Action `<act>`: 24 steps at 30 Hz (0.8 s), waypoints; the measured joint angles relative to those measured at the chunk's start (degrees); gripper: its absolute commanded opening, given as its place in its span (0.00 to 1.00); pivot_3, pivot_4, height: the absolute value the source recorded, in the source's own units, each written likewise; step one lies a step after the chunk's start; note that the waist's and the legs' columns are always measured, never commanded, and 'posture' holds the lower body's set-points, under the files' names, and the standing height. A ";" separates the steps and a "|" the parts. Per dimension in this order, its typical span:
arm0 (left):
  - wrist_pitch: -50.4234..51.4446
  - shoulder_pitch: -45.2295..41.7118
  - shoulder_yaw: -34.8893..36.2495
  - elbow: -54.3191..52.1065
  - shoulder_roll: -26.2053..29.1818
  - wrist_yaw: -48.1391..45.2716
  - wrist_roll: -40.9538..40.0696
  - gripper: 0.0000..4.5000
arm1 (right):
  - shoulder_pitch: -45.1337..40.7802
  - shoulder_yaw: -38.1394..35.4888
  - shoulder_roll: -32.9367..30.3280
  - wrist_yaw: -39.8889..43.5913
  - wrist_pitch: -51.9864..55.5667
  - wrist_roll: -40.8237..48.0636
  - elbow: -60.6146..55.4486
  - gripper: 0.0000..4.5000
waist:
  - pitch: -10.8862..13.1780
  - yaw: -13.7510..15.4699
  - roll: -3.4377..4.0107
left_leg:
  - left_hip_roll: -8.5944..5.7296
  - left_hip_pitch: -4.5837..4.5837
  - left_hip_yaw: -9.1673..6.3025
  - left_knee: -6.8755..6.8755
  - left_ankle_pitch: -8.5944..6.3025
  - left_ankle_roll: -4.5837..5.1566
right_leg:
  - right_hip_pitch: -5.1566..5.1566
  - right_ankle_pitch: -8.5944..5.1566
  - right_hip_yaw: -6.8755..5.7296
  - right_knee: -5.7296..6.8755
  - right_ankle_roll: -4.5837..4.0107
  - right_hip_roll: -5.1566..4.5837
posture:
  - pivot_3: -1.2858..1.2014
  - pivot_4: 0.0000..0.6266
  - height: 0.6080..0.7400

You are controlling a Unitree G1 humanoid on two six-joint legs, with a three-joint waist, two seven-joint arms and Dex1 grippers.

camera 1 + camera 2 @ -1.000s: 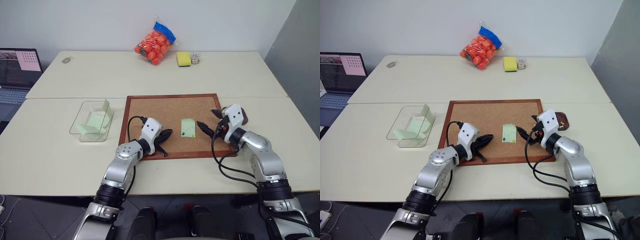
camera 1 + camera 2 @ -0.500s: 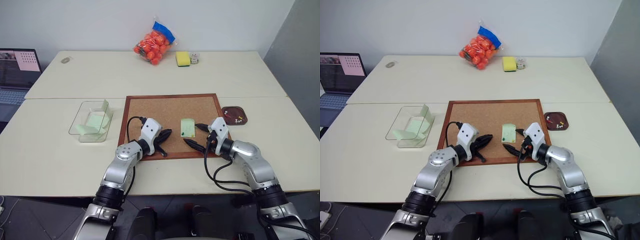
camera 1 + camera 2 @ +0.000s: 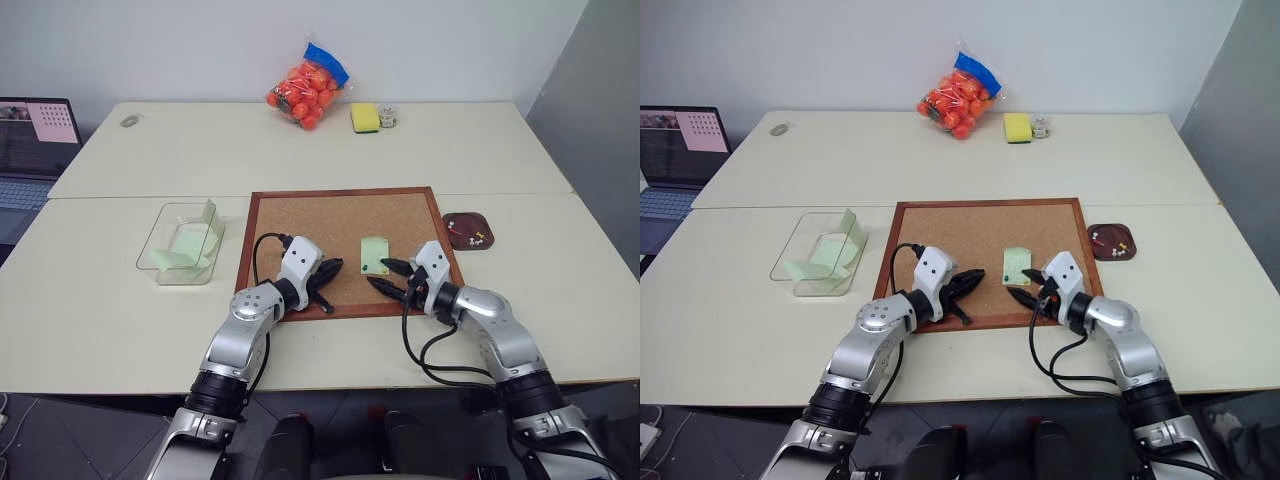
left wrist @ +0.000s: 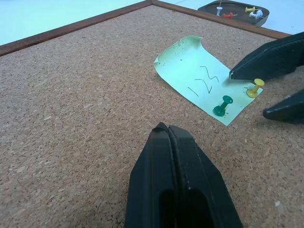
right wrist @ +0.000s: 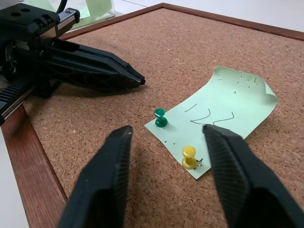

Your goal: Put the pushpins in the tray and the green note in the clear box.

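The green note [image 5: 216, 118] lies centre frame on the cork board [image 3: 300, 215], held by a yellow pushpin [image 5: 189, 155] and a green pushpin [image 5: 160, 117]. Right claw [image 5: 168, 161], fingers apart, straddles the yellow pin; closing comes next. Left claw [image 4: 176, 156] is shut together, idle.

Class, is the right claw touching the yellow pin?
Apart. In the right wrist view the yellow pin stands in the note between the right claw's open fingers, with cork visible either side.

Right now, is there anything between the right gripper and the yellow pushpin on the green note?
Nothing visible. The right gripper has its fingers open on either side of the yellow pushpin, which stands in the green note beside a green pushpin.
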 measured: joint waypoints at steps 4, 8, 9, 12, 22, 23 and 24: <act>0.12 0.05 0.00 -0.10 0.04 0.00 0.00 0.00 | -0.11 -0.23 0.14 -0.19 -0.75 0.01 0.67 0.18 | 0.00 0.00 0.00 | 0.00 0.01 0.01 0.00 0.00 0.00 | 0.00 0.00 0.01 0.00 0.00 0.00 | 0.52 0.24 1.00; 0.46 0.20 -0.02 -0.43 0.08 -0.02 -0.01 0.00 | -0.13 -0.80 0.26 -0.50 -1.08 0.01 1.26 0.01 | 0.00 0.00 0.00 | 0.00 0.01 0.01 -0.01 0.00 0.00 | 0.00 0.00 0.01 0.00 0.00 0.00 | 0.52 0.24 1.00; 0.59 0.20 -0.02 -0.49 0.09 -0.02 -0.01 0.00 | -0.13 -0.82 0.30 -0.53 -1.11 0.01 1.29 0.01 | 0.00 0.00 0.00 | 0.00 0.01 0.01 -0.01 0.00 0.00 | 0.00 0.00 0.01 0.00 0.00 0.00 | 0.52 0.24 1.00; 0.89 0.21 -0.02 -0.65 0.13 -0.01 0.00 0.00 | -0.13 -1.04 0.51 -0.53 -1.17 0.00 1.42 0.01 | 0.00 -0.01 0.00 | 0.00 0.01 0.01 0.00 0.00 0.00 | 0.00 0.00 0.01 0.01 0.00 0.00 | 0.52 0.24 1.00; 1.00 0.27 -0.02 -0.80 0.11 0.00 0.02 0.00 | -0.11 -1.18 0.75 -0.90 -1.57 -0.06 1.50 0.01 | 0.00 -0.01 0.00 | 0.00 0.01 0.01 0.00 0.00 0.00 | 0.00 0.00 0.01 0.02 -0.01 0.00 | 0.52 0.24 1.00; 0.98 0.27 -0.02 -0.80 0.09 0.00 0.02 0.00 | -0.08 -1.23 0.76 -0.88 -1.53 -0.01 1.40 0.01 | 0.00 -0.01 0.00 | 0.00 0.01 0.01 0.00 0.00 0.00 | 0.00 0.00 0.01 0.02 -0.01 0.00 | 0.52 0.24 1.00; 0.97 0.27 -0.02 -0.80 0.08 0.00 0.01 0.00 | 0.00 -1.28 0.75 -0.86 -1.37 0.08 1.12 0.01 | 0.00 -0.01 0.00 | 0.00 0.00 0.01 0.00 0.00 0.00 | 0.00 0.01 0.01 0.02 -0.02 0.00 | 0.52 0.24 1.00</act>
